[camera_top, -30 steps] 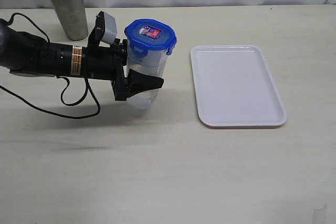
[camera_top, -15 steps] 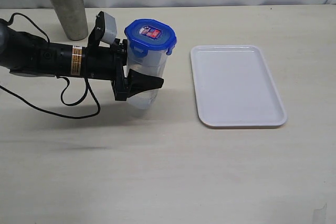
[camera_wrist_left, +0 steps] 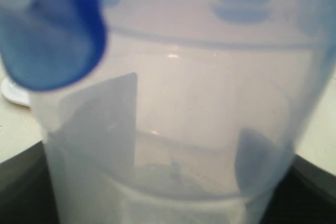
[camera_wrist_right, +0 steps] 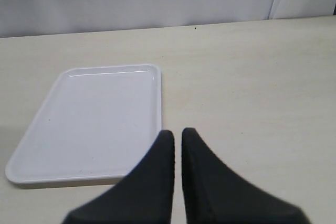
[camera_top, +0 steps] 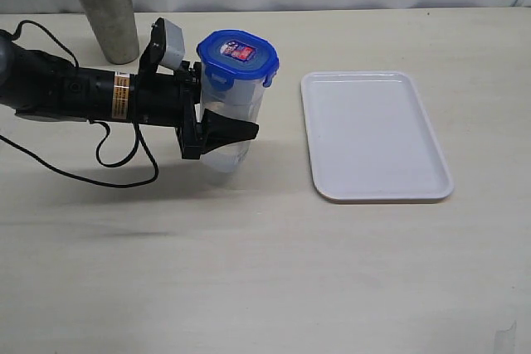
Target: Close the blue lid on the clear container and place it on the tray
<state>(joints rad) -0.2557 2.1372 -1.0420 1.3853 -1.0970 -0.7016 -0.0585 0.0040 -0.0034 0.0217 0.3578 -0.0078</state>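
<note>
Nothing moved: left pincer point(camera_top: 233, 123) grips clear container point(camera_top: 241, 95) near steel cup point(camera_top: 106, 14); right pincer point(camera_wrist_right: 177, 141) closed.

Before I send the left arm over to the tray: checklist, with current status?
1. Left pincer closed around the clear container, a finger on each side of the body: ok.
2. Blue lid sitting on the container's mouth: ok.
3. Lid flaps snapped down: cannot tell; the left wrist view is too blurred.
4. Tray has nothing on it: ok.
5. Table between container and tray is bare: ok.
6. Right pincer shut, holding nothing, out of the exterior view: ok.
</note>
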